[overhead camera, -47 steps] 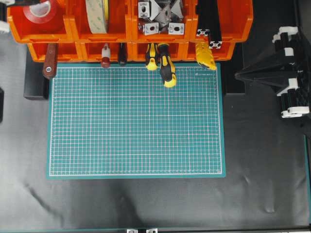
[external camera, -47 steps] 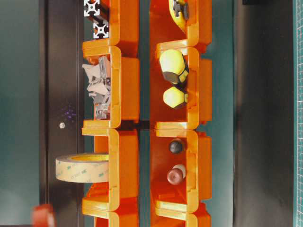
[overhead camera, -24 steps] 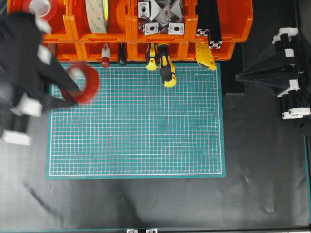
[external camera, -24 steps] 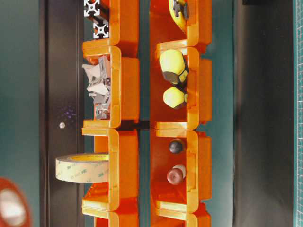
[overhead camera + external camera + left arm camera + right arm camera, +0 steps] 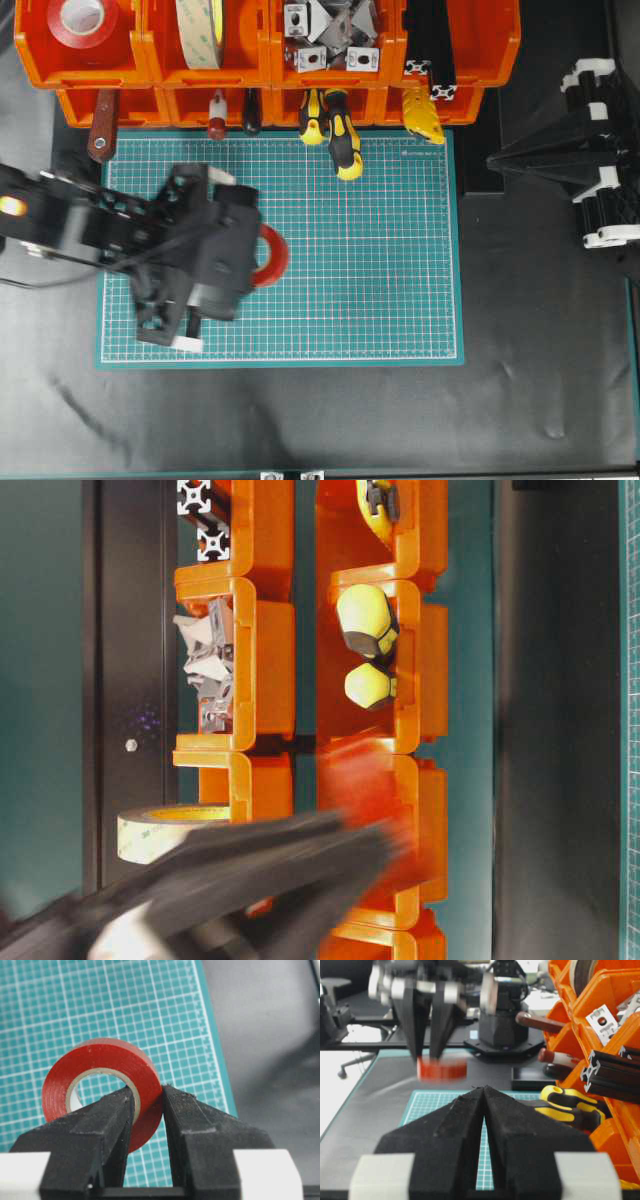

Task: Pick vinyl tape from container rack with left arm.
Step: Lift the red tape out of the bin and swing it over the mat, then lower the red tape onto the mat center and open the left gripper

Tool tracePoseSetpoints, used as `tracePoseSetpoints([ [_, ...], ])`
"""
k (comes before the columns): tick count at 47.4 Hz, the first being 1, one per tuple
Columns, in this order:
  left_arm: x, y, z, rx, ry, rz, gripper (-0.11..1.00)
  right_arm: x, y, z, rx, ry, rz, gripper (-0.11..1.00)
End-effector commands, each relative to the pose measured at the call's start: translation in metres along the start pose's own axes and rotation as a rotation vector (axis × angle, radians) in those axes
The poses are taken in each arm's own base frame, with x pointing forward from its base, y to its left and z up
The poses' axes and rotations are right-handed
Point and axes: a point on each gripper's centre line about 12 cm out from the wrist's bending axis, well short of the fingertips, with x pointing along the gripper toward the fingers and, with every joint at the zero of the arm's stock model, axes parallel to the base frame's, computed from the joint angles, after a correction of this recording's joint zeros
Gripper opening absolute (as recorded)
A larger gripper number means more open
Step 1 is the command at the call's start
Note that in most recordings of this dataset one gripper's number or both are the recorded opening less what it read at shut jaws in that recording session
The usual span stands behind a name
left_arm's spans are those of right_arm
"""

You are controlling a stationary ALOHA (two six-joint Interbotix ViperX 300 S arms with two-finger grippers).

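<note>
Left tool (image 5: 147, 1097) is clamped on the vinyl tape (image 5: 100, 1075): one finger goes through the core, the other presses the outer red wall. The roll sits flat-side up in the wrist view, white core ring visible.

Overhead: left arm (image 5: 110, 230) reaches in from the left edge across the green cutting mat (image 5: 380, 280). The tape (image 5: 270, 255) pokes out as a red arc at the right side of the tool, over the left-centre of the mat, well clear of the container rack (image 5: 270, 65). From the right wrist view the roll (image 5: 441, 1069) hangs under the left tool's fingers (image 5: 415, 1020), apparently off the mat surface; the picture is blurred there, so I can't confirm the gap.

Rack stands along the back edge of the mat. Top-left bin holds another red tape roll (image 5: 82, 20); the next bin holds the cream tape roll (image 5: 200, 30) on edge, then metal brackets (image 5: 325, 35), then black aluminium profiles (image 5: 430, 45). Yellow-black screwdrivers (image 5: 335, 130) stick out of the lower tier onto the mat.

Right tool (image 5: 483, 1125) is parked at the right side of the bench (image 5: 540, 350), fingers pressed together, nothing between them.

The table-level view is motion-blurred where the left arm crosses the rack.
</note>
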Motion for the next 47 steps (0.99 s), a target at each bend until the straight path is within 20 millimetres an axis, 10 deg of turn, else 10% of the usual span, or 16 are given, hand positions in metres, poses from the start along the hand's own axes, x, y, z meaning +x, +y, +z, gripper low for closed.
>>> tracePoseSetpoints([
  [1, 0.021, -0.001, -0.003, -0.006, 0.026, 0.000, 0.18, 0.002, 0.001, 0.007, 0.003, -0.024, 0.006, 0.00],
  [12, 0.063, -0.002, -0.019, -0.016, 0.098, 0.001, 0.18, 0.001, 0.002, 0.008, 0.003, -0.029, 0.009, 0.00],
  [36, 0.068, 0.007, -0.026, -0.031, 0.102, 0.012, 0.19, 0.001, 0.002, 0.008, 0.006, -0.029, 0.010, 0.00],
  [47, 0.062, 0.008, -0.027, -0.044, 0.080, 0.013, 0.78, 0.001, 0.002, 0.007, 0.012, -0.024, 0.009, 0.00],
])
